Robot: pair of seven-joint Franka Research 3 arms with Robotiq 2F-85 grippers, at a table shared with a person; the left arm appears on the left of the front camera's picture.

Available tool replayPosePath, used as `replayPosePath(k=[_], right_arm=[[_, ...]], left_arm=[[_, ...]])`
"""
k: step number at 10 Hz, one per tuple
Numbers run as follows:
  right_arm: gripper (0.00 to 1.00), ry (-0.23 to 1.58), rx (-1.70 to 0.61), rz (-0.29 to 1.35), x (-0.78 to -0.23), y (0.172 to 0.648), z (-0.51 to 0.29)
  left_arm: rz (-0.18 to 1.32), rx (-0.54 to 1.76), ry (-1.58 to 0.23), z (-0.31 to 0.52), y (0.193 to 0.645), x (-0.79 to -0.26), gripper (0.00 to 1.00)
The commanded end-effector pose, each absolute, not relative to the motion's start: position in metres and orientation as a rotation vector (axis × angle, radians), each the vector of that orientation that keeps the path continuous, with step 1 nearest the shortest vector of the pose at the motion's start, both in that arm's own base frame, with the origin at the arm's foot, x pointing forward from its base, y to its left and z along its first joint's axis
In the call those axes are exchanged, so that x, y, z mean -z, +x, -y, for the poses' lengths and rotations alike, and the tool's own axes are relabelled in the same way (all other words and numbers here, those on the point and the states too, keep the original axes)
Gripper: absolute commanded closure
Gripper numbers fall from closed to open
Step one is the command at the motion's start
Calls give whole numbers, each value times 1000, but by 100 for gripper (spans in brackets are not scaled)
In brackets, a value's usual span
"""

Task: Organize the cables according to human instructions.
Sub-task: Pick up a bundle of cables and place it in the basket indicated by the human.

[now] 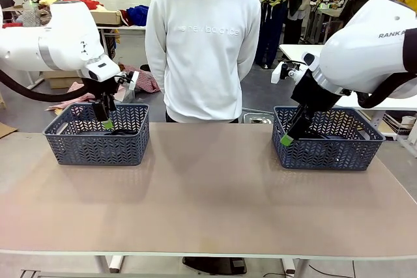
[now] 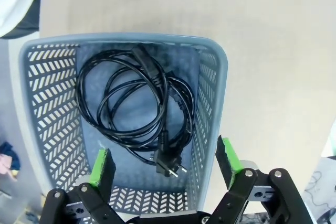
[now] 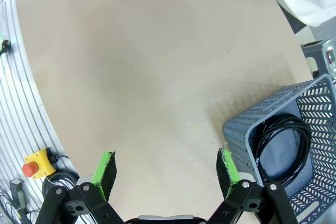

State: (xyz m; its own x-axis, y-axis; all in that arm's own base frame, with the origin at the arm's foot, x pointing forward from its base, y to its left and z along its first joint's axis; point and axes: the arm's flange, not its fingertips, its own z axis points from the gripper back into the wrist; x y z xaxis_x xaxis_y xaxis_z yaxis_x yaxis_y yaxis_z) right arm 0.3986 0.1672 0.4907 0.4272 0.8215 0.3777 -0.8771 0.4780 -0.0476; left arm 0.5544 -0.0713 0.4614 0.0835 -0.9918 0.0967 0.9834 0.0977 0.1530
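At left of frame, left gripper point(image 1: 106, 124) hanging open over left basket point(image 1: 96, 148), coiled cables point(image 2: 136, 108) lying inside, unheld. Right gripper point(image 1: 287, 139) open, empty, beside right basket point(image 1: 326, 151). Judgement: lifting clear vertically avoiding snagging cords.

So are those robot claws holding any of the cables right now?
No, nothing is held. Both sets of jaws stand open; the cables lie loose in the baskets.

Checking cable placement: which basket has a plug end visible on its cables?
The basket under the left gripper: its cables show a black plug end near the gripper. The other basket's cables show loops only, partly hidden.
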Motion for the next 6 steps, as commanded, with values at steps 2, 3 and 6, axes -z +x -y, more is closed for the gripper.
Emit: replayPosePath(k=[2, 3, 6], right_arm=[[0, 161, -1065, 376, -491, 398, -167], [0, 161, -1065, 376, -491, 398, -167], [0, 161, -1065, 376, -491, 398, -167]], left_arm=[[187, 1489, 74, 69, 554, -464, 0], [187, 1489, 74, 69, 554, -464, 0], [187, 1489, 74, 69, 554, -464, 0]])
